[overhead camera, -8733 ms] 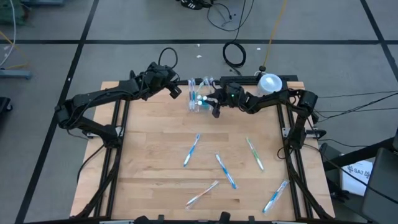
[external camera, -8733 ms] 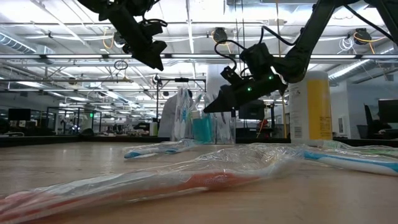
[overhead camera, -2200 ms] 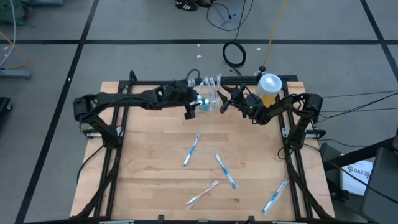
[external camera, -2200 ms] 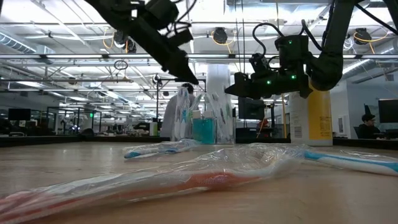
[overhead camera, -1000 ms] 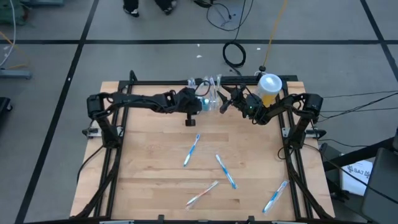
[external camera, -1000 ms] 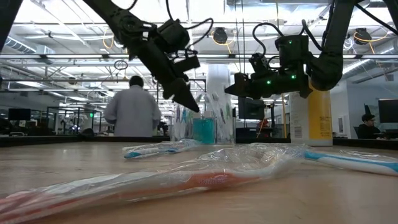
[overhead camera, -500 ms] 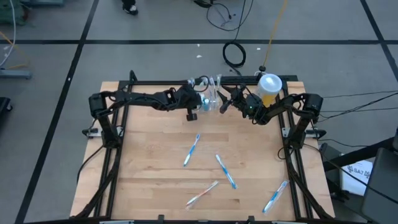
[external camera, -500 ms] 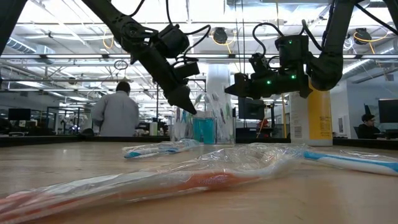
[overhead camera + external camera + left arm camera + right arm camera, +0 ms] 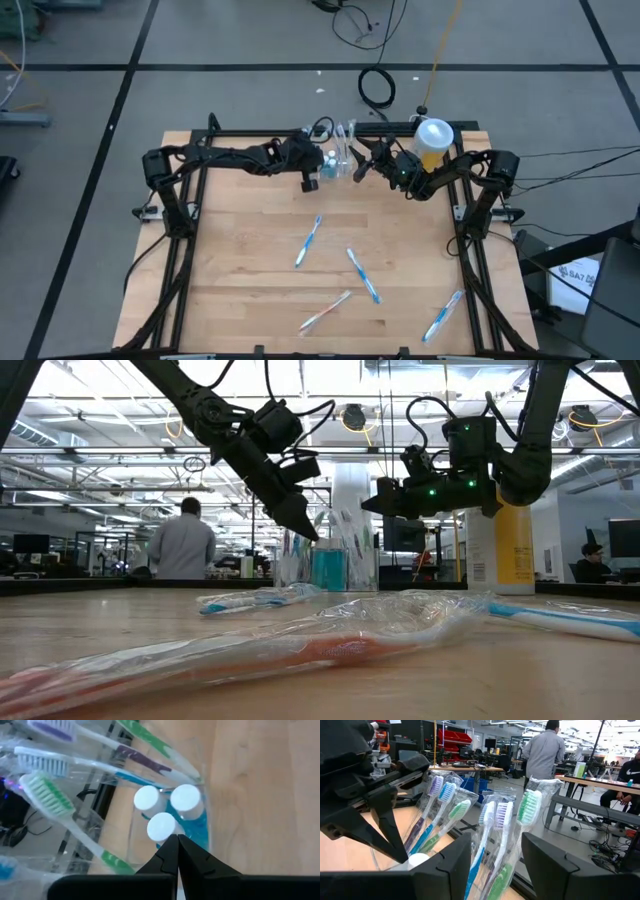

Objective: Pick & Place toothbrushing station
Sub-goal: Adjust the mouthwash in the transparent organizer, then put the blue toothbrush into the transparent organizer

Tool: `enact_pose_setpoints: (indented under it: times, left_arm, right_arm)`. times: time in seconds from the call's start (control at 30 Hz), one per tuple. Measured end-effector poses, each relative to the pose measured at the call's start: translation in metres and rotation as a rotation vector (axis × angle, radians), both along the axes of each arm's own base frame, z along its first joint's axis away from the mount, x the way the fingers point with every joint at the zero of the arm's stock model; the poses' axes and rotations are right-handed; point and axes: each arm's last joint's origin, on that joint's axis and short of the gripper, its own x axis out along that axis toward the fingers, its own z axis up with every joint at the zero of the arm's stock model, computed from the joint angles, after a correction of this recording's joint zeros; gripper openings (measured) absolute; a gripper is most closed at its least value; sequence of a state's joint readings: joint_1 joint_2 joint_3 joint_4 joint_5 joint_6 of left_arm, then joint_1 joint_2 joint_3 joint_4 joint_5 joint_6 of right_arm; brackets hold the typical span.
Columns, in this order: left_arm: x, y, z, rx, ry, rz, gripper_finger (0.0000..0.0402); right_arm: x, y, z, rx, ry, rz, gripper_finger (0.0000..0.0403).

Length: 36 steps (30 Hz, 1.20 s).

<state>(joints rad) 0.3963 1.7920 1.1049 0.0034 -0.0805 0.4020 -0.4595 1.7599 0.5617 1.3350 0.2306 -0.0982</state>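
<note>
- The high view is evenly and brightly lit from overhead; the pale wooden tabletop [image 9: 250,270] shows only faint, soft shadows under the dark arms.
- The low view looks into rows of bright ceiling strip lights [image 9: 90,420], so both arms read almost as silhouettes against the glare.
- In the low view the nearest clear plastic-wrapped toothbrush [image 9: 250,655] is heavily out of focus, while things farther back are sharper.
- The left wrist view is bright, with white glare on the three round white caps [image 9: 165,812] and blurred bristles at the frame's edge.
- The right wrist view is sharp on the wrapped brush heads; its dark foreground is underexposed.
</note>
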Motion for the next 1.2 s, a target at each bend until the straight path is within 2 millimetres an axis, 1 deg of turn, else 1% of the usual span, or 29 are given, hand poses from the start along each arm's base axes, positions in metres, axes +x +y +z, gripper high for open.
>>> enact_pose_setpoints:
  times: [0.2,0.33,0.43,0.5,0.63,0.73,0.8,0.9,1.0,1.1,1.2]
  left_arm:
    - [-0.001,0.002,0.000,0.064,0.028,0.075,0.0004]
    - [-0.002,0.001,0.005,0.069,0.019,0.074,0.0010]
    - [-0.005,-0.002,0.013,0.070,0.013,0.071,0.0004]
    - [-0.008,-0.002,0.023,0.079,-0.018,0.073,0.0003]
    - [-0.014,-0.005,0.038,0.067,-0.057,0.096,0.0012]
    - [-0.020,-0.008,0.048,0.041,-0.078,0.114,0.0011]
    - [-0.024,-0.012,0.055,0.005,-0.095,0.121,0.0006]
    - [-0.031,-0.020,0.066,-0.063,-0.126,0.116,0.0003]
    - [-0.035,-0.028,0.072,-0.160,-0.156,0.147,0.0013]
    - [-0.037,-0.035,0.068,-0.269,-0.139,0.201,0.0024]
    - [-0.039,-0.043,0.060,-0.357,-0.081,0.248,0.0027]
  right_arm:
    - [0.000,0.000,0.000,0.000,0.000,0.000,0.0167]
    - [0.000,0.000,0.000,-0.012,0.010,-0.001,0.0167]
    - [0.000,0.000,0.000,-0.018,0.016,-0.001,0.0167]
    - [0.000,0.000,0.000,-0.016,0.017,-0.001,0.0167]
    - [0.000,0.000,-0.002,-0.008,0.028,0.005,0.0167]
    - [0.001,0.002,-0.003,-0.004,0.041,0.085,0.0167]
    - [0.003,0.004,-0.003,-0.004,0.039,0.155,0.0167]
    - [0.003,0.007,-0.001,0.003,0.038,0.168,0.0167]
    - [0.002,0.008,0.005,0.010,0.049,0.170,0.0167]
    - [0.000,0.013,0.014,0.016,0.063,0.181,0.0167]
    - [-0.002,0.021,0.027,0.005,0.078,0.202,0.0167]
